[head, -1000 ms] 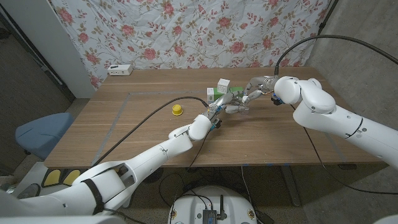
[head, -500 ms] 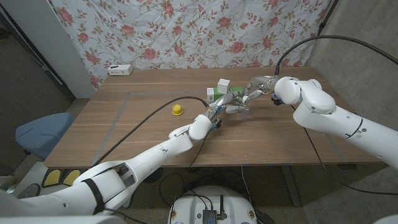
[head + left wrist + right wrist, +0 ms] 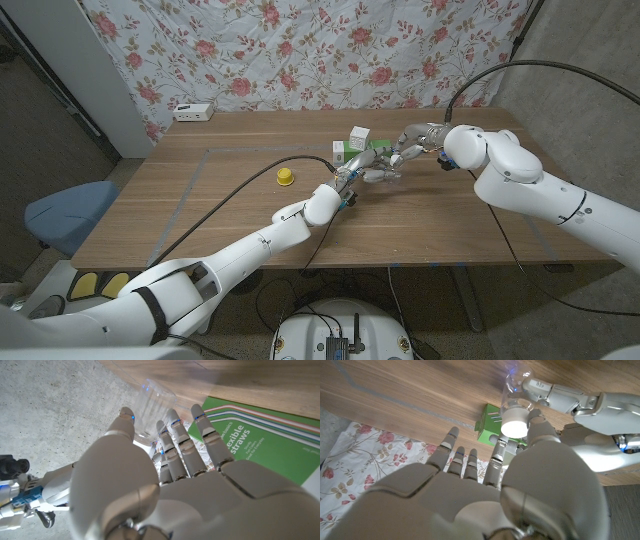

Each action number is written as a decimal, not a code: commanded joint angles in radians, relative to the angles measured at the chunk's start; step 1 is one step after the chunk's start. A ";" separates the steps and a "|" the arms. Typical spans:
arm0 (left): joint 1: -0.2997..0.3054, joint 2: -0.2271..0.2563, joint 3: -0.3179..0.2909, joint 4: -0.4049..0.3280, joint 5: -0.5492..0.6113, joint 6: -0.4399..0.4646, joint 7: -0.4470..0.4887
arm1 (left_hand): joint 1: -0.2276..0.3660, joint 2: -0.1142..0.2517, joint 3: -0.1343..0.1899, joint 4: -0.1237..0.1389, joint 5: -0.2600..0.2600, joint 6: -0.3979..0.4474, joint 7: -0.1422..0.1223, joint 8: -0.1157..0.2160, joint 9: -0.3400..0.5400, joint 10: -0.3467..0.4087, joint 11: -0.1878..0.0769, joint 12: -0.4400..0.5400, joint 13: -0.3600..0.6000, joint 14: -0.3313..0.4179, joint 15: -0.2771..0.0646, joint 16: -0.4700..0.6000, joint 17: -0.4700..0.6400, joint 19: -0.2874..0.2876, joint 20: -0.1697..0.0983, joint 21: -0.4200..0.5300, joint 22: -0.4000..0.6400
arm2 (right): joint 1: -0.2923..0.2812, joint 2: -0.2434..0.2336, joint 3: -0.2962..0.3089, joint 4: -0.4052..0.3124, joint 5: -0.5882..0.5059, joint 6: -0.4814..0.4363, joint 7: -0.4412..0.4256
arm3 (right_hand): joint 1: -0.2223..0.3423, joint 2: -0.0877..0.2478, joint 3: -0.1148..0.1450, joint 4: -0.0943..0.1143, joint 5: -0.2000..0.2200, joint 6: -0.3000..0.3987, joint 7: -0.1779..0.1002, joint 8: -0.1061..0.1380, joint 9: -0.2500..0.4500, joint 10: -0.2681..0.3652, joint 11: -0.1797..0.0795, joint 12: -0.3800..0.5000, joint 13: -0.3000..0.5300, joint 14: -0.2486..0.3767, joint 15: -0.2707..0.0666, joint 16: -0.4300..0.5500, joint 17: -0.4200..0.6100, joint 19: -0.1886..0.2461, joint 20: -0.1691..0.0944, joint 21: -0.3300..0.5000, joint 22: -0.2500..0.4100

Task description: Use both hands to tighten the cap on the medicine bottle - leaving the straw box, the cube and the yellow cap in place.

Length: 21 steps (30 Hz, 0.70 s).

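Your clear medicine bottle [image 3: 512,390] with its white cap [image 3: 515,422] sits between both hands beside the green straw box [image 3: 260,442]. Your left hand [image 3: 165,475] grips the body; your right hand [image 3: 520,465] pinches the cap.

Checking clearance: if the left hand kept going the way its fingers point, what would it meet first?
Probably the clear bottle, which the left hand already holds at its fingertips; the straw box lies just beside it, though depth is unclear.
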 commanded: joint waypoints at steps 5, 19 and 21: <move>0.004 0.001 0.001 -0.008 0.006 0.004 0.008 | -0.003 0.011 0.010 0.001 0.004 0.010 -0.009 0.005 0.004 0.024 -0.009 0.007 0.001 0.012 -0.057 0.001 0.004 -0.006 -0.003 -0.001 0.002 | -0.030 -0.007 0.032 0.008 0.088 0.009 -0.085 | -0.008 0.001 -0.001 0.007 -0.011 0.027 0.023 0.018 0.005 0.021 0.004 0.004 0.005 0.020 -0.001 0.012 0.003 0.020 -0.002 0.007 0.006; 0.007 0.003 0.001 -0.011 0.007 0.003 0.009 | -0.006 0.010 0.014 0.000 0.004 0.011 -0.014 0.004 0.005 0.022 -0.010 0.006 0.002 0.011 -0.058 0.000 0.004 -0.008 -0.002 -0.001 0.002 | -0.026 -0.009 0.004 -0.006 0.086 -0.045 -0.126 | -0.010 0.005 -0.001 0.007 -0.019 0.065 0.023 0.036 0.005 0.058 0.005 0.010 0.005 0.043 -0.005 0.017 0.003 0.043 -0.003 0.010 0.006; 0.007 0.003 0.001 -0.011 0.006 0.003 0.008 | -0.007 0.010 0.014 0.000 0.004 0.011 -0.015 0.004 0.005 0.022 -0.010 0.006 0.002 0.013 -0.057 0.001 0.004 -0.008 -0.002 -0.001 0.002 | -0.025 -0.009 0.000 -0.009 0.083 -0.055 -0.130 | -0.012 0.004 -0.002 0.008 -0.021 0.077 0.023 0.041 0.004 0.065 0.004 0.011 0.005 0.050 -0.008 0.019 0.004 0.047 -0.002 0.010 0.006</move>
